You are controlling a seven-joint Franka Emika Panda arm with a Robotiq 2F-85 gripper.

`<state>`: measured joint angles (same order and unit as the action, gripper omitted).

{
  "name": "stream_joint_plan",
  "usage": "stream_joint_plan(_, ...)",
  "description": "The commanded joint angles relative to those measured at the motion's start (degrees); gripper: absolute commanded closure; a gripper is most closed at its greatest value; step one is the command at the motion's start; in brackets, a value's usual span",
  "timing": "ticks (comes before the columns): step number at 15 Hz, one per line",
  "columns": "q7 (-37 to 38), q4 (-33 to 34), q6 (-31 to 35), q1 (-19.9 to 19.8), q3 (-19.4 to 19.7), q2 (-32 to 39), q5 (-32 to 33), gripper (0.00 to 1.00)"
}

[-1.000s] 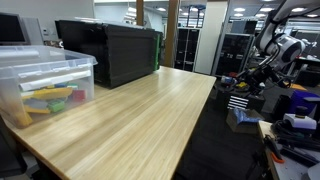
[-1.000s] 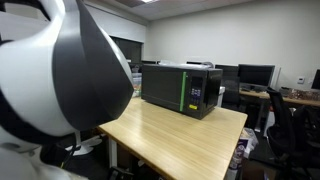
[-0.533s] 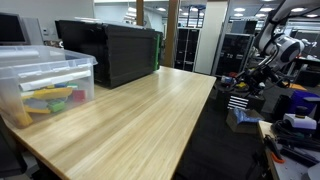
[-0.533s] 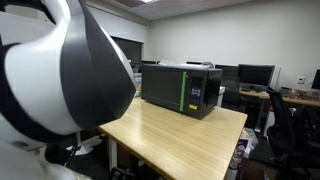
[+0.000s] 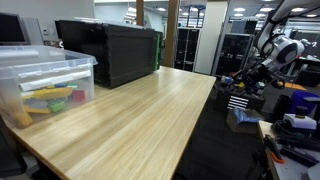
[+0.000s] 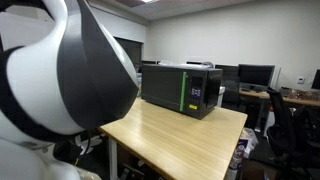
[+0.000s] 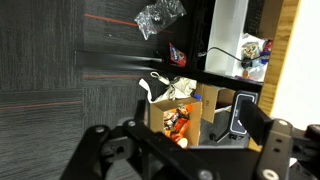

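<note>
In the wrist view my gripper [image 7: 198, 120] comes in from the bottom and stands open, with nothing between its dark fingers [image 7: 143, 112]. It hangs over the floor, above an open cardboard box [image 7: 180, 118] holding orange and white items. A black flat device [image 7: 242, 112] lies just right of the box. In an exterior view a white and black arm [image 5: 277, 48] is off the table's far right side. In an exterior view a bulky arm link [image 6: 70, 70] fills the left, close to the camera. The gripper itself does not show in that exterior view.
A long wooden table [image 5: 130, 120] carries a black microwave [image 5: 110, 52] [image 6: 182, 88] and a clear plastic bin [image 5: 45, 85] with coloured items. Grey carpet [image 7: 60, 80], a crumpled plastic bag [image 7: 160, 18] and dark shelving with clutter [image 7: 250, 55] lie below. Desks and monitors [image 6: 258, 75] stand behind.
The arm link near the camera has shifted slightly across the exterior view. The table, microwave and bin have not moved.
</note>
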<state>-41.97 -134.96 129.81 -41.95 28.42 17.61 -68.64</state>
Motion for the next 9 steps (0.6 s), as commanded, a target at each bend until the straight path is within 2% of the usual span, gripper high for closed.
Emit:
stream_joint_plan(1, -3.66, -0.08, -0.52, -1.39, -1.06, -0.45, -3.07, 0.38)
stream_joint_plan(5, -6.21, -0.02, -0.58, -1.35, -1.09, -0.35, -5.37, 0.66)
stream_joint_plan(8, -10.07, 0.09, -0.88, -1.42, -1.16, -0.28, -9.00, 0.87)
stream_joint_plan(9, -12.52, 0.18, -1.11, -1.39, -1.10, -0.15, -10.99, 0.96)
